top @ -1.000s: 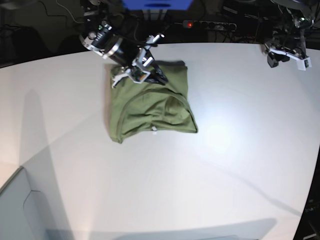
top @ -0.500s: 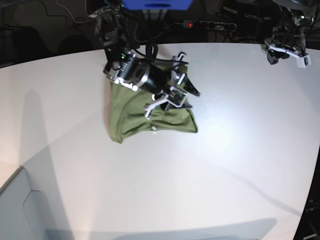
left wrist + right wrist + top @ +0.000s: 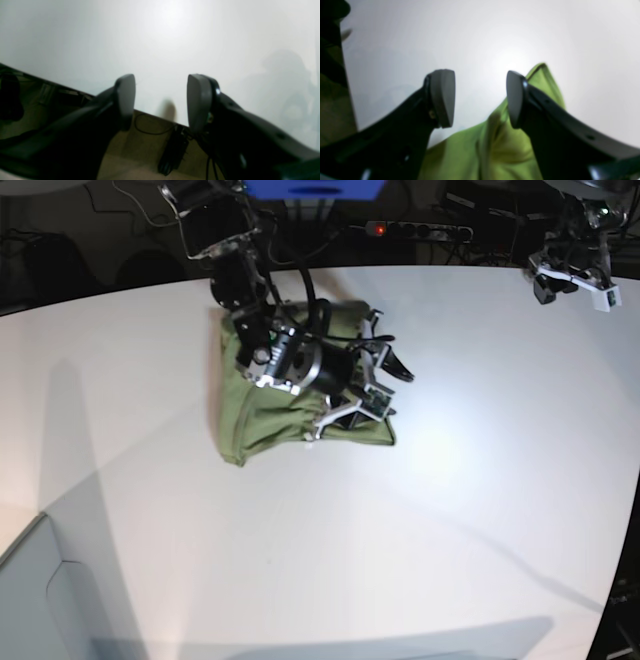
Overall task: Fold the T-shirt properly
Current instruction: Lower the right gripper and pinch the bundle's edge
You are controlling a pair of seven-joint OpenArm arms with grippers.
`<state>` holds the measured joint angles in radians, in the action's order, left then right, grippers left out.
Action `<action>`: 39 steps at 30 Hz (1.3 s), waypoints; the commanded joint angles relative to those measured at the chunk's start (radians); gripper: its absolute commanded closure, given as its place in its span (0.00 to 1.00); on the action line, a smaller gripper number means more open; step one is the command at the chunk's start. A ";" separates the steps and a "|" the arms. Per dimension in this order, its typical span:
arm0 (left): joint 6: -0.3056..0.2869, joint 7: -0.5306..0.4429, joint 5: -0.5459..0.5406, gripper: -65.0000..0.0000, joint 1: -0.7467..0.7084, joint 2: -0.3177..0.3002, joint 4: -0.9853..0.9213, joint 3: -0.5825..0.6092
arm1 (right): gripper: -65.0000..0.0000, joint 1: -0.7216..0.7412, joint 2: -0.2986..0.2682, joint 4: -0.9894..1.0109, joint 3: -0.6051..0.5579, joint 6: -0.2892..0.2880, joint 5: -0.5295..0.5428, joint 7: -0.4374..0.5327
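Note:
The olive-green T-shirt (image 3: 250, 420) lies folded into a compact bundle on the white table (image 3: 450, 510), left of the middle. My right gripper (image 3: 374, 388) hangs over the bundle's near right corner. In the right wrist view the right gripper (image 3: 480, 98) is open, with nothing between its fingers. The T-shirt (image 3: 505, 150) lies below and behind the fingers, one pointed corner sticking out. My left gripper (image 3: 575, 280) hovers at the table's far right edge. In the left wrist view the left gripper (image 3: 161, 100) is open and empty over bare table.
A power strip (image 3: 420, 228) with a red light lies behind the table's far edge, among dark cables. A blue object (image 3: 315, 188) stands at the back centre. A grey panel (image 3: 40, 600) fills the near left corner. Below the left gripper the table edge (image 3: 150, 116) drops off.
My right arm has swung from the shirt's far edge across the bundle to its near right corner. Its jaws went from shut to open. The left arm has barely moved.

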<state>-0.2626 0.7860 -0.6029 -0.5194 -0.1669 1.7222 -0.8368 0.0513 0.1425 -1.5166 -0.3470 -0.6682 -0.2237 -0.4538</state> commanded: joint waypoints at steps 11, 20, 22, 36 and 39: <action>0.004 -0.017 -0.010 0.51 -0.009 -0.013 0.017 -0.009 | 0.53 0.114 0.015 0.118 -0.002 0.021 0.020 0.022; 0.004 -0.017 -0.010 0.51 -0.006 -0.013 0.015 -0.009 | 0.53 0.143 0.015 0.155 -0.004 0.146 0.020 0.014; 0.004 -0.017 -0.010 0.51 -0.003 -0.013 0.015 -0.009 | 0.53 0.141 0.015 0.162 -0.004 0.146 0.020 0.014; 0.004 -0.017 -0.010 0.51 0.000 -0.015 0.015 -0.008 | 0.79 0.131 0.015 0.169 -0.008 0.150 0.020 0.011; 0.004 -0.017 -0.010 0.51 0.000 -0.015 0.015 -0.008 | 0.86 0.131 0.015 0.169 -0.008 0.150 0.020 0.011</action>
<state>-0.2626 0.7860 -0.6033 -0.5148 -0.1665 1.7222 -0.8371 0.1627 0.1444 -1.3338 -0.3538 -0.5251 -0.2237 -0.4652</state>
